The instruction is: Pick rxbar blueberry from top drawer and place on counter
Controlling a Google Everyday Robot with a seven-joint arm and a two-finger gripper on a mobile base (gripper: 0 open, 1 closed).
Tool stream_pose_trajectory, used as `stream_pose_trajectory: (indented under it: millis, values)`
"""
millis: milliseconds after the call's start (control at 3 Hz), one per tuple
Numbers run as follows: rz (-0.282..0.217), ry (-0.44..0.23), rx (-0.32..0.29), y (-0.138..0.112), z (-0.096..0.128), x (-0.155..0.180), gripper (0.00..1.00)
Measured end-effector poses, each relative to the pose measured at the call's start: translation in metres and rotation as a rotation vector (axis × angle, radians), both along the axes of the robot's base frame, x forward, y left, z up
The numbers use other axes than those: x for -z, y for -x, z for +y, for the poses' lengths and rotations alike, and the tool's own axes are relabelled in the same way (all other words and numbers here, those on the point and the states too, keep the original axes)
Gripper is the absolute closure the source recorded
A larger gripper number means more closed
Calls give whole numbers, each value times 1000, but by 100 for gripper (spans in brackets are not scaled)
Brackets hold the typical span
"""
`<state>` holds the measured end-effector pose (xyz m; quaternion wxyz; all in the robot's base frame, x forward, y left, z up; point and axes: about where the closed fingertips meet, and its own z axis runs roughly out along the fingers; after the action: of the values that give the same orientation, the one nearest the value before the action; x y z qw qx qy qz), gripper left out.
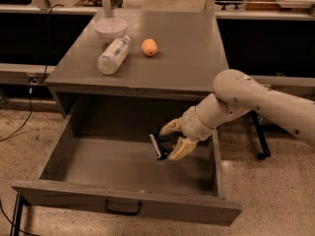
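Observation:
The top drawer (59, 193) is pulled fully open below the grey counter (187, 58). My gripper (173, 140) is inside the drawer at its right middle, reaching in from the right. Its tan fingers (182, 149) are shut on the rxbar blueberry (159, 145). This is a small dark bar with a pale edge that sticks out to the left of the fingers. The bar hangs just above the drawer floor. The drawer's black pull handle (123, 208) shows on the front panel.
On the counter's back left stand a white bowl (110, 28), a clear plastic bottle (112, 56) lying on its side, and an orange fruit (149, 47). My arm (256, 100) crosses the drawer's right wall. A cable (24, 112) hangs at the left.

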<state>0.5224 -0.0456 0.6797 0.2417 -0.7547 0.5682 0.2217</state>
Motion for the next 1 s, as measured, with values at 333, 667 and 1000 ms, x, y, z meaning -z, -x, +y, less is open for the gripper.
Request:
stream_pose_trajectory:
  millis: [333,667,1000]
  values:
    - [-104,-139,-61,25,7,-63,100]
    - [-138,-226,-83,34,10,-104,100]
    - [-164,-211,-75,15,12,-144,100]
